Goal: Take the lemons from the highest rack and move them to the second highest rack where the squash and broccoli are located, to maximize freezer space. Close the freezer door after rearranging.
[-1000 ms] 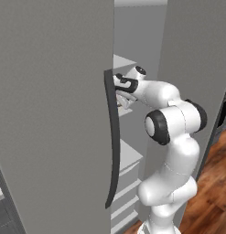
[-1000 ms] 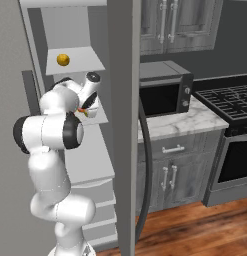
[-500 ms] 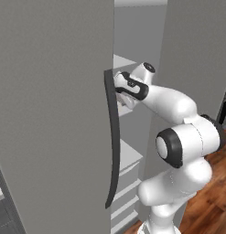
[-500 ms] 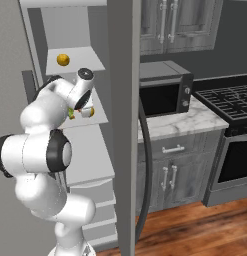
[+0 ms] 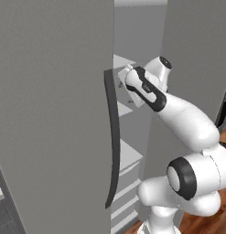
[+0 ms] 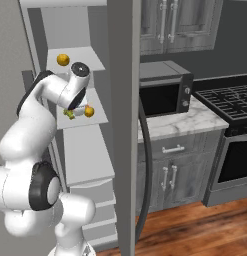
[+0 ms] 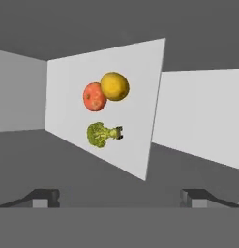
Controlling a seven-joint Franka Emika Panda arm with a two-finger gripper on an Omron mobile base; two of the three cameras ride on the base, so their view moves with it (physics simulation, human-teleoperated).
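Observation:
One lemon (image 6: 62, 60) lies on the highest rack (image 6: 87, 54). A second lemon (image 7: 114, 85) (image 6: 89, 111) rests on the second rack (image 7: 140, 106), touching a red-orange squash (image 7: 94, 97), with the broccoli (image 7: 102, 134) (image 6: 70, 114) beside them. My gripper (image 7: 120, 198) is open, its fingertips (image 7: 41, 197) far apart and nothing between them. It looks at that rack from a short distance. My white hand (image 6: 75, 92) (image 5: 142, 84) hovers at the freezer's opening, between the two racks.
The open freezer door (image 5: 50, 114) with its dark curved handle (image 5: 113, 137) stands close on the left of the hand. The other fridge door's edge (image 6: 124, 125) is on the right. Beyond it are a microwave (image 6: 162, 87), a marble counter (image 6: 195, 117) and a stove (image 6: 227, 95).
My hand has drawn back and slightly up from the second rack, and the elbow has swung down. The lemon stays lying beside the squash and broccoli.

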